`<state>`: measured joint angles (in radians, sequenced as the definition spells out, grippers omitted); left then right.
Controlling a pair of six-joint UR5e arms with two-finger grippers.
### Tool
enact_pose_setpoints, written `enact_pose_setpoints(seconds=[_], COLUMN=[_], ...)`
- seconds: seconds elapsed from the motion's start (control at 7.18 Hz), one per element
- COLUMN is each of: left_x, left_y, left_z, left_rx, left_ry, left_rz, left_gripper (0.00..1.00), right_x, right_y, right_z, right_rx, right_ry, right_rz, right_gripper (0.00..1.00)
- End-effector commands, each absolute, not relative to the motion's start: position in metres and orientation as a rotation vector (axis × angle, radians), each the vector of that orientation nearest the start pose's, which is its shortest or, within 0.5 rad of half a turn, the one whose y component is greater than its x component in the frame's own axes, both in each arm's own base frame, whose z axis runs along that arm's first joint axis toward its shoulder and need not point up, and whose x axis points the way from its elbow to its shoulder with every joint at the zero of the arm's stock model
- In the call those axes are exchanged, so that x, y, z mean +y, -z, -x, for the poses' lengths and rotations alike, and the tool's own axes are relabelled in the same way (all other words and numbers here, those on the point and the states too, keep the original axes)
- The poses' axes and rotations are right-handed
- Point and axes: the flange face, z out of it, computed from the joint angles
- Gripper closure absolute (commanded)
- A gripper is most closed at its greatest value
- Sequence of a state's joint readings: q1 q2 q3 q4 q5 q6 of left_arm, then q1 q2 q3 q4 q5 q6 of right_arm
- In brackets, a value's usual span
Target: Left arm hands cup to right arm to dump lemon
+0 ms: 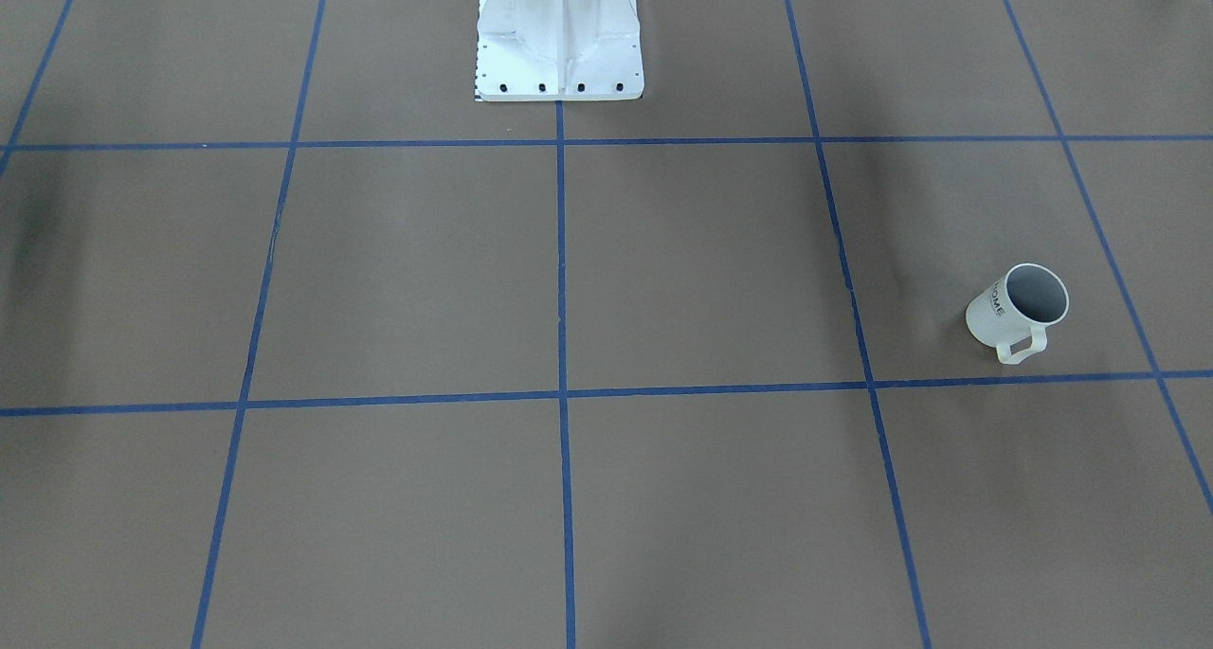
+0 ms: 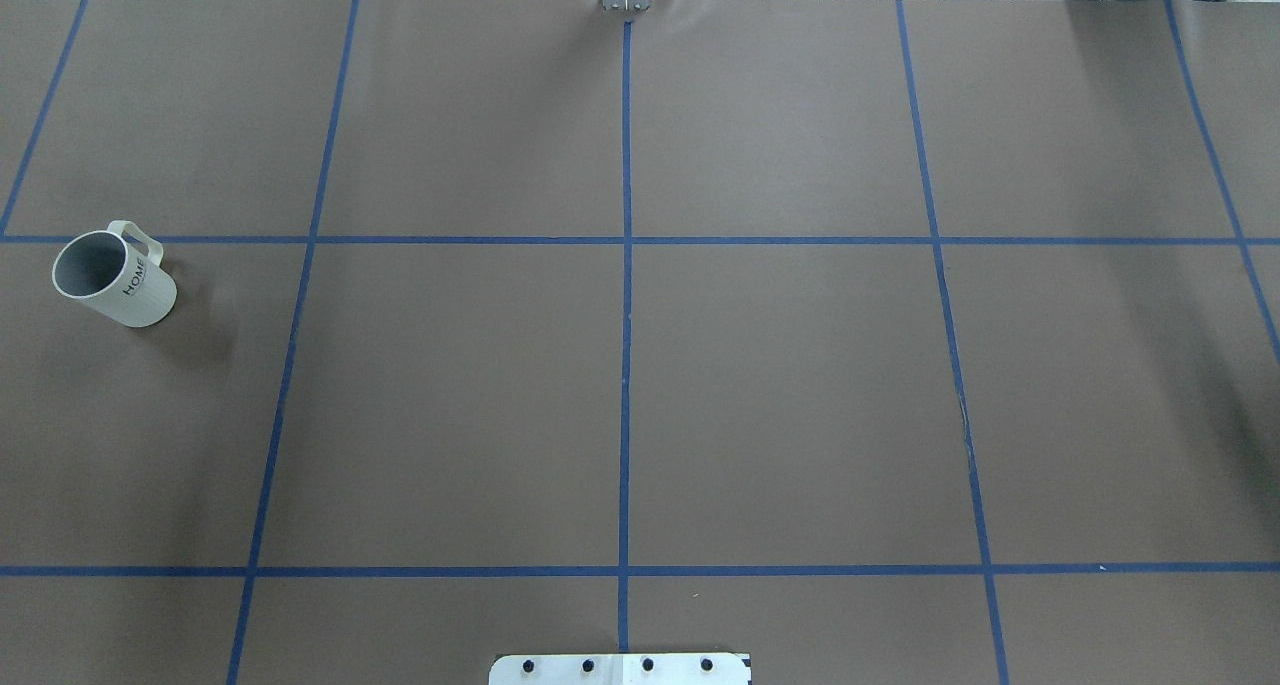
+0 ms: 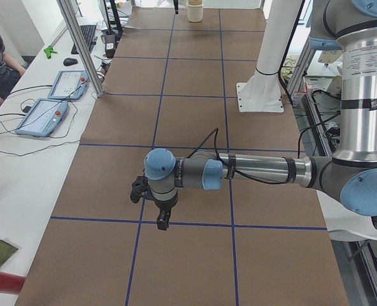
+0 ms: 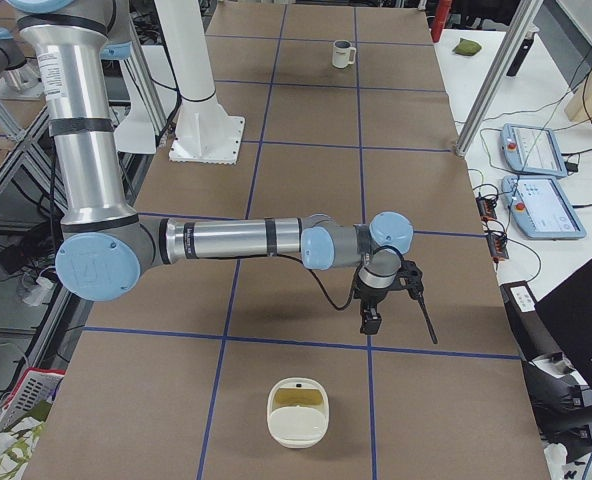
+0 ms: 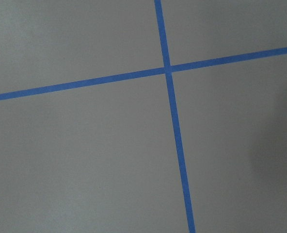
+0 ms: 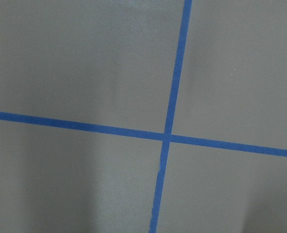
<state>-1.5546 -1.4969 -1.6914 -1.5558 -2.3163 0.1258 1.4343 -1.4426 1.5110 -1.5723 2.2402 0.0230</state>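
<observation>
**Inspector A:** Position of the cup?

**Inspector B:** The cup stands upright on the table at the robot's far left. Its handle faces away from the base, and it sits beside a blue tape line.

**Inspector A:** And the tools?

**Inspector B:** The left gripper and right gripper point down above the table. The right one is well apart from the cup. Jaw opening cannot be told from these side views.

You had one cup, one white container, two teach pendants, two arms: left arm, right arm.
</observation>
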Motion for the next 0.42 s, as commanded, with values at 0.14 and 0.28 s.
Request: enact_pose_setpoints(seconds=[0.14, 0.28], left_x=[-0.4654, -0.4654], left_y=[-0.6352, -0.6352], left_z=[0.0579, 0.0579], left_rx=[0.742, 0.742], left_ry=[-0.155, -0.155], left_rz=[-0.089, -0.089], left_gripper=[0.0, 0.0], right_x=[-0.5532, -0.5532], right_y=[-0.6306, -0.6305], right_z=[0.0037, 0.0038], right_rx=[-0.67, -0.672], right_ry=[0.131, 0.131], right_rz=[-0.009, -0.009], right_gripper=[0.0, 0.0])
